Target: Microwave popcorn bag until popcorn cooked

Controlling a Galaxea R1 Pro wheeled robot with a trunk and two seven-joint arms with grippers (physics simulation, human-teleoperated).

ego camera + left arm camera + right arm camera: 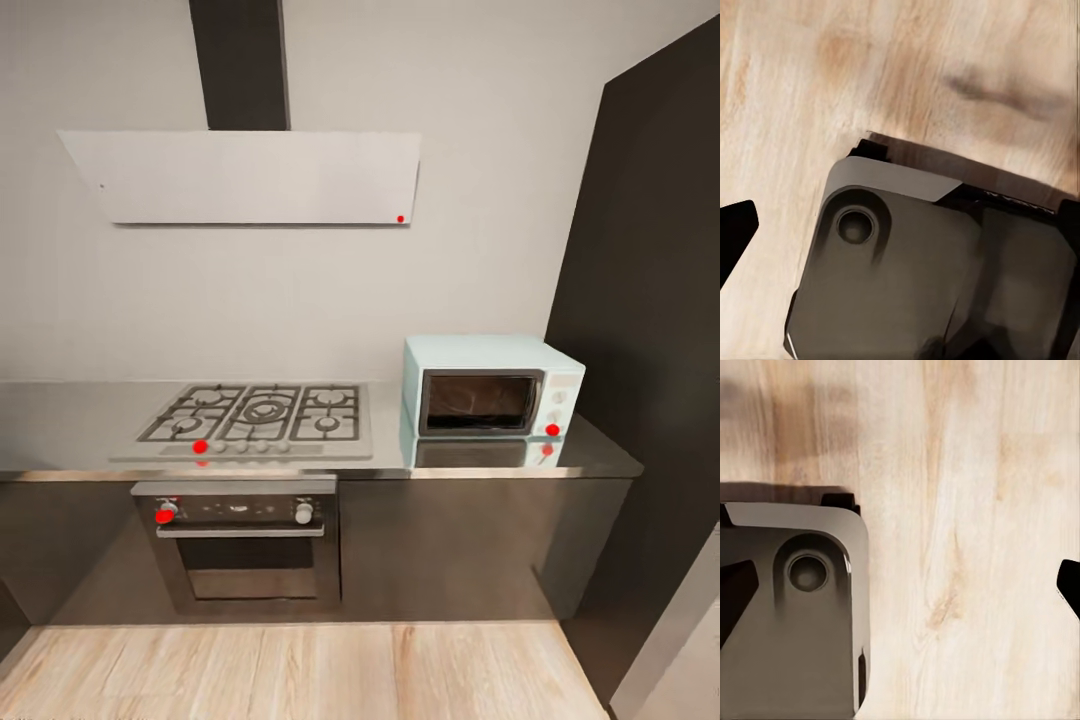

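Grippers: we see dark fingertips point(1069, 585) at the edges of the right wrist view and two point(735, 232) in the left, set wide apart, holding nothing, hanging over the wood floor point(960, 510) beside our grey base point(907, 262).

Microwave point(492, 398): far right on the countertop point(70, 425), door closed.

Popcorn bag: we cannot locate it.

Progress: nothing done yet, by our judgement.

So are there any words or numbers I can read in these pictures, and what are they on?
None can be read.
Oven panel: a faint mark between its two knobs, too blurred to read.
Microwave side panel: knobs and a red dot, no legible text.
Hob and hood: red dots, no words.
Left wrist view: a thin mark on the robot's base, too blurred to read.
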